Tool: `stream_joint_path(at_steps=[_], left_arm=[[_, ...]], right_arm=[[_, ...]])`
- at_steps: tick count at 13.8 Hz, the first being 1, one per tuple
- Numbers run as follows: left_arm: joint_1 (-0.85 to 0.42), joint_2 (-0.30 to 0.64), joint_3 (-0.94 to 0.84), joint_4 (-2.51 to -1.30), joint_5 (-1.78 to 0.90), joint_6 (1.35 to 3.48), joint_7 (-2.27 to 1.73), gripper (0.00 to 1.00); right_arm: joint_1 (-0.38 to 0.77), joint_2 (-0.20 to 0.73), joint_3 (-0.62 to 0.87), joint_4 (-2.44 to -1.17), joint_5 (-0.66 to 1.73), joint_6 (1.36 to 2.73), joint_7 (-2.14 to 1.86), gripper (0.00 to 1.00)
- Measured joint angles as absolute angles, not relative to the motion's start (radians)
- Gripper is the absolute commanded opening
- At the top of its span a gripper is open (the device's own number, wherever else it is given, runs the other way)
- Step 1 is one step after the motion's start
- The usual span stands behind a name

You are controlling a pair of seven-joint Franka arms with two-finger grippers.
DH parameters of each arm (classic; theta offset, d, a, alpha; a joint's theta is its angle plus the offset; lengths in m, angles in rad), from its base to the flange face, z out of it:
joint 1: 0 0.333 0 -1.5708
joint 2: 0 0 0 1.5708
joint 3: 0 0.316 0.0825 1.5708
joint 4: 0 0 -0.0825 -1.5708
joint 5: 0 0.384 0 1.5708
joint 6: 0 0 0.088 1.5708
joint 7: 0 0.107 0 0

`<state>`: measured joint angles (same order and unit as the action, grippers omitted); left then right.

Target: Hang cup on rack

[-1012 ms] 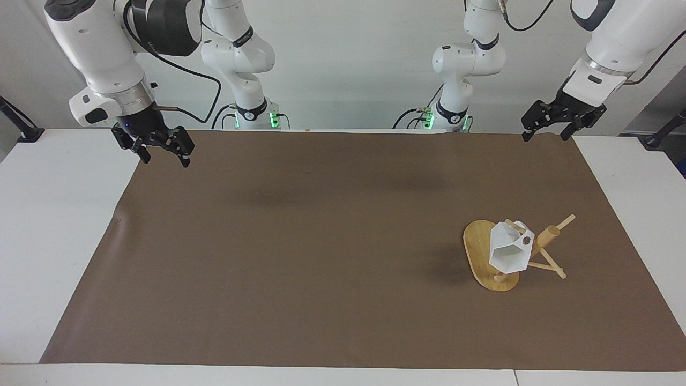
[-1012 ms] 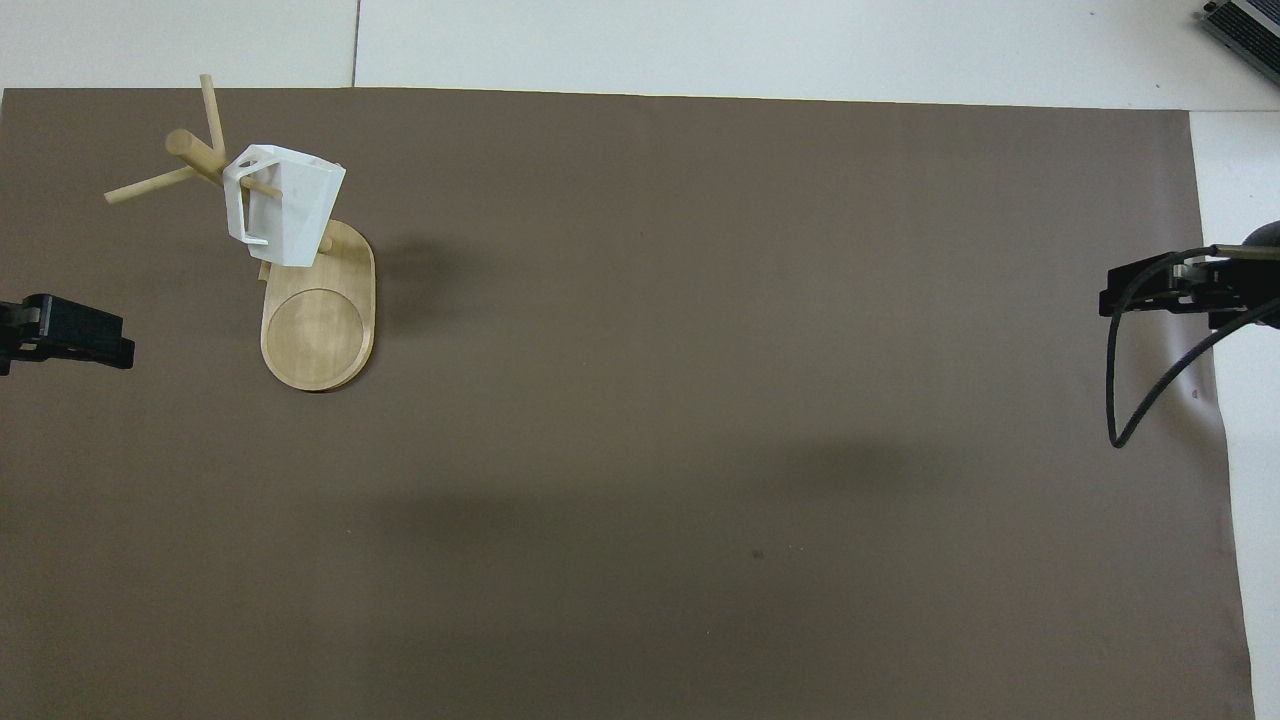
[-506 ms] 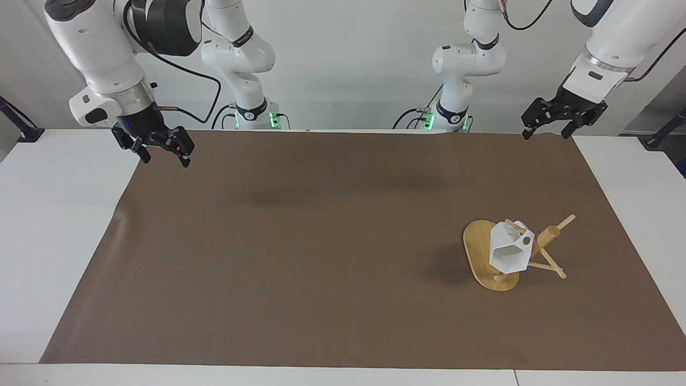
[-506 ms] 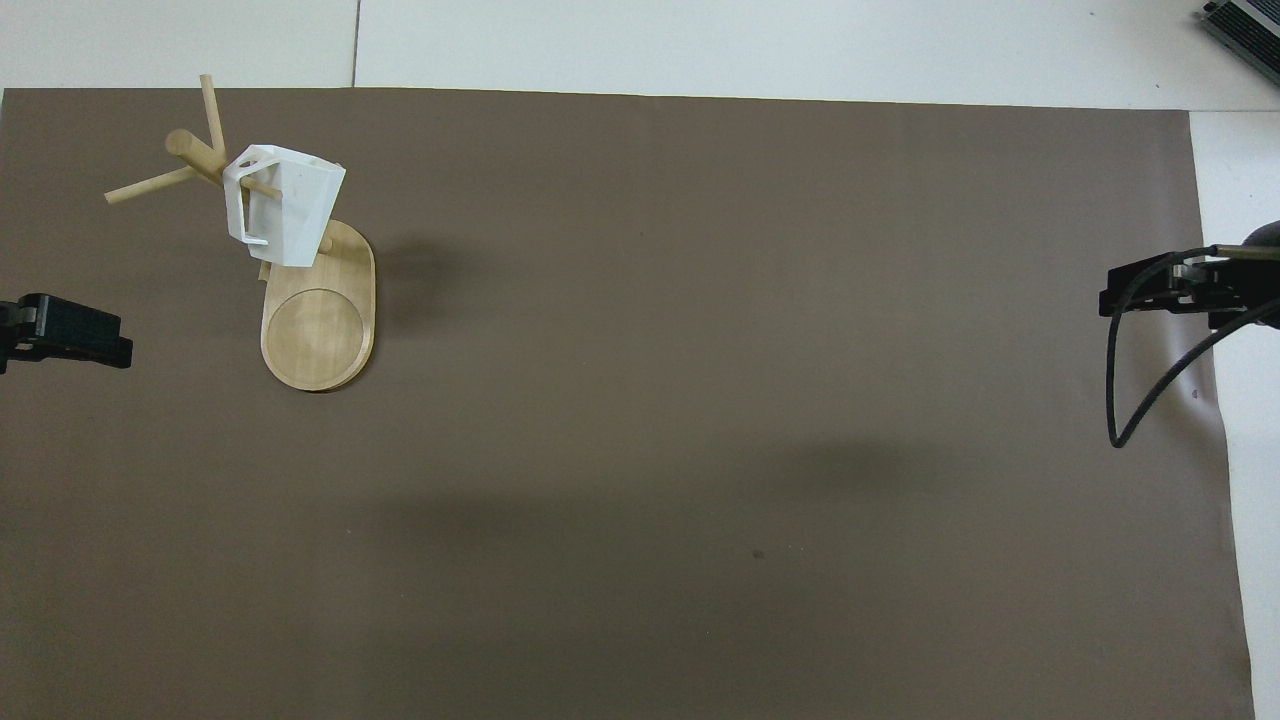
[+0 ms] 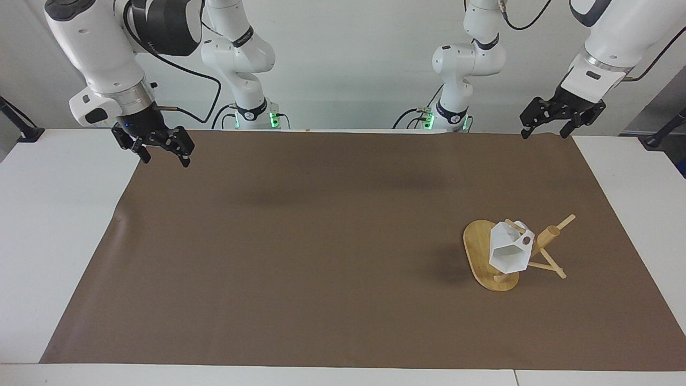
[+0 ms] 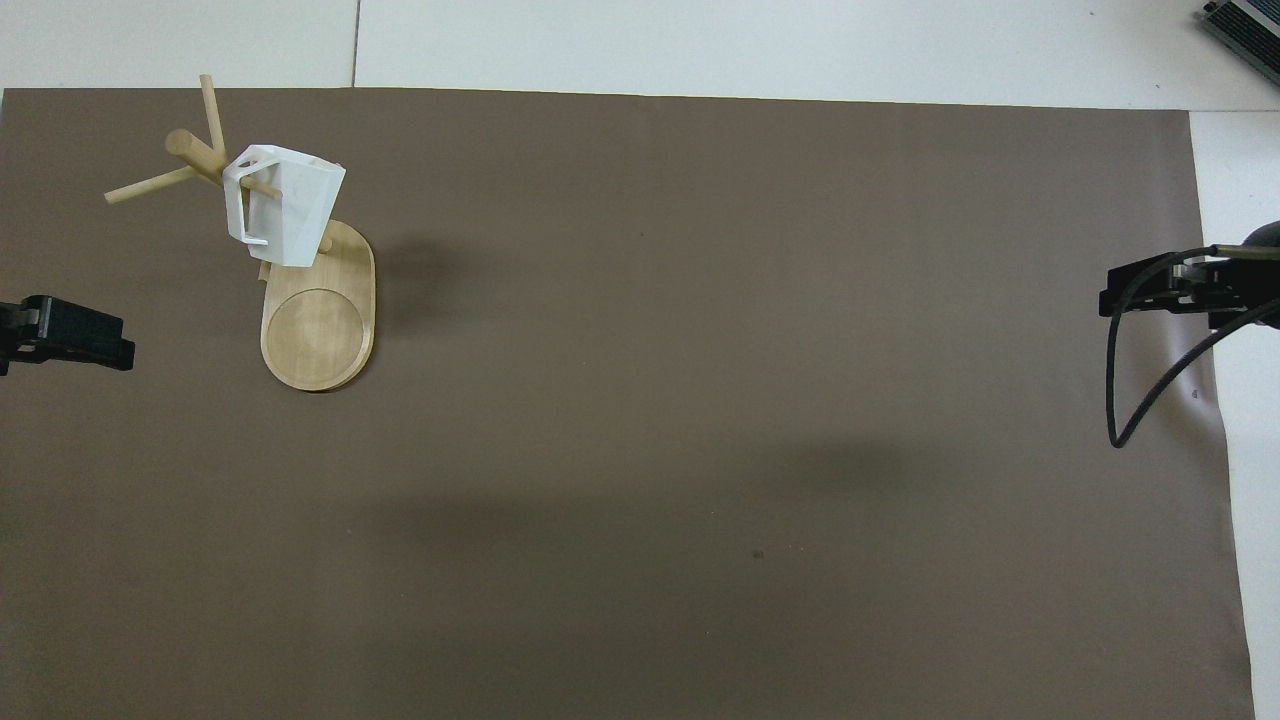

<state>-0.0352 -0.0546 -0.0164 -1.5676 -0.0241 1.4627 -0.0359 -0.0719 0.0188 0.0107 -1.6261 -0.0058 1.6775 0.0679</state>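
Cup (image 5: pixel 508 251) hangs on the rack (image 5: pixel 490 257), lower right of the facing view; left gripper (image 5: pixel 544 124) upper right, right gripper (image 5: pixel 163 154) upper left, both wide open, empty

Left gripper (image 5: pixel 542 126), upper right of the facing view: stays in place over the last second, just over the mat's (image 5: pixel 343 241) top corner. Jaws spread as before, nothing held. In the overhead view its tip (image 6: pixel 70 335) at the left edge barely shifts.
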Motion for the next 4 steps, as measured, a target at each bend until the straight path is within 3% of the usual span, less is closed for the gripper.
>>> stream_joint_path(at_steps=[4], left_arm=[[-0.035,-0.055,-0.013,-1.567,-0.024,1.462,-0.036,1.00]], right_arm=[[-0.072,0.019,0.011,-1.626,-0.006,1.678,0.068,1.00]])
